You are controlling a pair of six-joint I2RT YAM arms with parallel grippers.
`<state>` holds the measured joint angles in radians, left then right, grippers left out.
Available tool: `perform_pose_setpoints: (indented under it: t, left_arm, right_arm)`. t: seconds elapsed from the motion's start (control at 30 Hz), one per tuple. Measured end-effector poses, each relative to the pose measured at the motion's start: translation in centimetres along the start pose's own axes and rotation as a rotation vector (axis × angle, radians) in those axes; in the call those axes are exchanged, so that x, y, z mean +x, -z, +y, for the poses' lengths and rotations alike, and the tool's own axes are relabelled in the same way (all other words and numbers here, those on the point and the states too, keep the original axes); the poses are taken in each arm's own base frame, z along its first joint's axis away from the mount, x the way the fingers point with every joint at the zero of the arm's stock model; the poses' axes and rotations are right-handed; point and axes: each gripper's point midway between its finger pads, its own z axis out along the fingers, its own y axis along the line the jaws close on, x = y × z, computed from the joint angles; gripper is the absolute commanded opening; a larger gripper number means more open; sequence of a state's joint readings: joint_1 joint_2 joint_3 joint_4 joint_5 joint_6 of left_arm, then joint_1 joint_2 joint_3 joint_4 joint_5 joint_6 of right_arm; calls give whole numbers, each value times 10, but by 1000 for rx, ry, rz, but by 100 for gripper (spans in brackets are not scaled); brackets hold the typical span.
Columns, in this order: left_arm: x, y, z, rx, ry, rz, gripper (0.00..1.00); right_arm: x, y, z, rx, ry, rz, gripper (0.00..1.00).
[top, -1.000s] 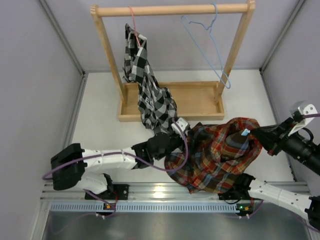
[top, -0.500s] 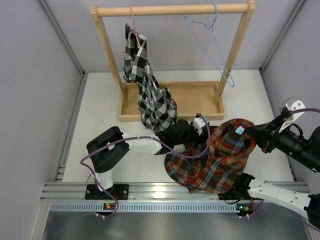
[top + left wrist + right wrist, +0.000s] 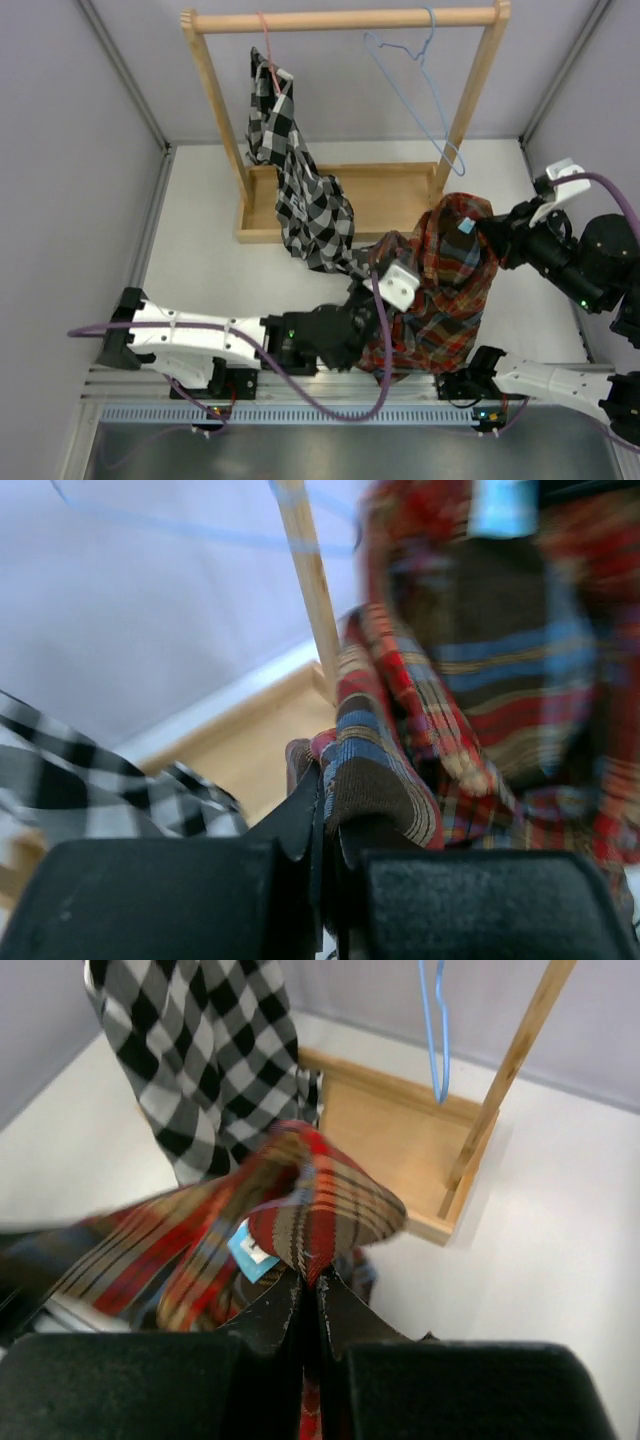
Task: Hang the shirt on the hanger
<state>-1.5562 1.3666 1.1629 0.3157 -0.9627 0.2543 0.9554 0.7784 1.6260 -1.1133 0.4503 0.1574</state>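
The only label I can find is a small light-blue tag [image 3: 467,226] sewn inside the shirt [image 3: 445,285] near its top. It is too small and blurred for me to read anything on it.

The shirt is soft plaid in red, orange and dark blue with thin yellowish lines. It is bunched into a tall, draped heap, lifted at the top and hanging down in folds. It sits over the right half of the table [image 3: 200,240], just in front of the front right corner of the wooden rack's tray [image 3: 390,200].

My left gripper [image 3: 325,815] is clenched on a rolled edge of the shirt at the heap's left side; the wrist view shows the fabric pinched between the two dark fingers. My right gripper [image 3: 310,1278] is clamped on a fold at the heap's upper right, close to the tag, with the cloth arching up out of the closed jaws. The shirt hangs between the two grips.

The hanger [image 3: 425,95], thin light-blue wire, hangs by its hook from the right end of the rack's rail [image 3: 340,18], apart from the shirt. A black-and-white checked shirt [image 3: 300,190] hangs at the left end on a pink-red hanger [image 3: 266,45].
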Motion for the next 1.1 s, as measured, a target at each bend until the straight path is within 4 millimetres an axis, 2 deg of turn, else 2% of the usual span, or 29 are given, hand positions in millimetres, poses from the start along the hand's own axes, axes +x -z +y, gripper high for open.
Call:
perform_pose_setpoints:
  t: [0.07, 0.1, 0.17, 0.23, 0.27, 0.33, 0.4, 0.43, 0.47, 0.5, 0.53, 0.57, 0.67, 0.77, 0.87, 0.97, 1.03, 1.1]
  left_arm:
    - [-42, 29, -14, -18, -44, -46, 0]
    - [-54, 41, -23, -25, -58, -52, 0]
    - [-55, 55, -43, -46, -72, -35, 0]
    - [-28, 59, -69, -56, -122, 8, 0]
    - [-6, 59, -87, -48, -138, 37, 0]
    - [42, 53, -129, 37, -167, 85, 0]
    - [99, 46, -167, 170, -168, 162, 3]
    - [124, 44, -178, 230, -161, 205, 10]
    - [141, 41, -183, 262, -155, 238, 23]
    - [156, 39, -186, 292, -149, 274, 63]
    - [163, 35, -186, 308, -142, 297, 86]
    - [167, 32, -186, 323, -114, 318, 98]
    - [164, 25, -174, 342, 5, 355, 98]
    - [164, 25, -120, 321, 122, 397, 98]
    - [151, 26, -64, 293, 221, 379, 98]
    - [141, 47, -50, 358, 275, 350, 98]
    - [151, 62, -44, 381, 284, 357, 97]
    - [174, 70, -35, 394, 281, 391, 93]
  right_arm:
    - [-23, -4, 1, 20, -17, -48, 0]
    - [-30, -6, 0, 29, -24, -66, 0]
    - [-41, -6, -5, 68, -39, -100, 0]
    - [-43, -4, -16, 123, -44, -113, 0]
    - [-42, -2, -23, 159, -48, -121, 0]
    - [-36, 1, -35, 219, -50, -126, 0]
    - [-28, 4, -46, 276, -46, -121, 0]
    - [-25, 5, -51, 302, -44, -119, 0]
    - [-22, 5, -55, 323, -41, -117, 0]
    - [-19, 5, -57, 338, -37, -113, 0]
    - [-17, 4, -58, 351, -33, -107, 0]
    - [-15, 2, -59, 360, -29, -102, 0]
    - [-6, -5, -59, 381, -8, -75, 0]
    - [4, -19, -55, 392, 26, -30, 0]
    - [11, -35, -51, 405, 52, 21, 0]
    - [16, -46, -54, 424, 59, 61, 0]
    - [19, -51, -56, 428, 58, 80, 0]
    - [21, -52, -59, 423, 51, 86, 0]
